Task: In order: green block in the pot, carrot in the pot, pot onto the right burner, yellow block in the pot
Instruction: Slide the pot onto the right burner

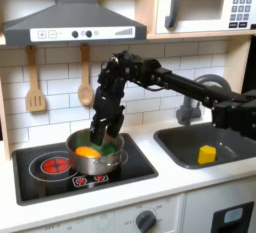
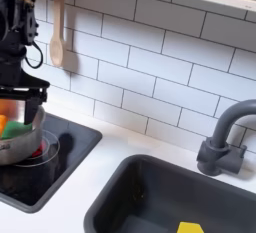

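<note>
While the yellow block (image 1: 207, 154) sits low in the sink (image 1: 175, 142), the pot (image 1: 95, 153) on the right burner (image 1: 104, 163) holds the carrot (image 1: 88, 152) and green block (image 2: 16, 129). Gripper (image 1: 98, 135) reaches down inside its rim; grip open.

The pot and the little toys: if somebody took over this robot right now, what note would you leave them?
Gripper: at the pot's back rim; open.
Pot: on the right burner in the first exterior view, holding the carrot and green block.
Yellow block: lying in the sink.
Done: green block and carrot in, pot apparently on the burner.
Left: lift the yellow block from the sink and drop it in the pot.
</note>
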### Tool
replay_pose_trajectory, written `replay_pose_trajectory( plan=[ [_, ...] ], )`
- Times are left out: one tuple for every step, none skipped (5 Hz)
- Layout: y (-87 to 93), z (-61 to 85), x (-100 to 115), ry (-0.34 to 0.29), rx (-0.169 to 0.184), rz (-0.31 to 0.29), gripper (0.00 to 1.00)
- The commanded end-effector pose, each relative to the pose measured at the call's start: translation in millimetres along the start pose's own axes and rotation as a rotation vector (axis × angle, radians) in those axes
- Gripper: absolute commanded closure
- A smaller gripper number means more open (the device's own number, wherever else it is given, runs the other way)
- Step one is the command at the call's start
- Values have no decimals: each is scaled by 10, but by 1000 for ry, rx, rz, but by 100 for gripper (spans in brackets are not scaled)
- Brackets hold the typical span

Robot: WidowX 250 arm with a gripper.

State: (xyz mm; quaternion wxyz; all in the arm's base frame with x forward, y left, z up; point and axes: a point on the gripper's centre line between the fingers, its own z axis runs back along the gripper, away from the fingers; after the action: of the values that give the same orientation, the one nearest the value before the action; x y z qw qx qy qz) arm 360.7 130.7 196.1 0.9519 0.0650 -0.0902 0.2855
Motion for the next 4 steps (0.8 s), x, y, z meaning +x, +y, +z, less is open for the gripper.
replay_pose_trajectory(
  plan=[
    [118,-24,16,-1,14,47,0],
    [152,-57,10,-3,18,78,0],
    [137,-121,3,5,26,91,0],
    [150,-165,10,12,32,107,0]
  ],
)
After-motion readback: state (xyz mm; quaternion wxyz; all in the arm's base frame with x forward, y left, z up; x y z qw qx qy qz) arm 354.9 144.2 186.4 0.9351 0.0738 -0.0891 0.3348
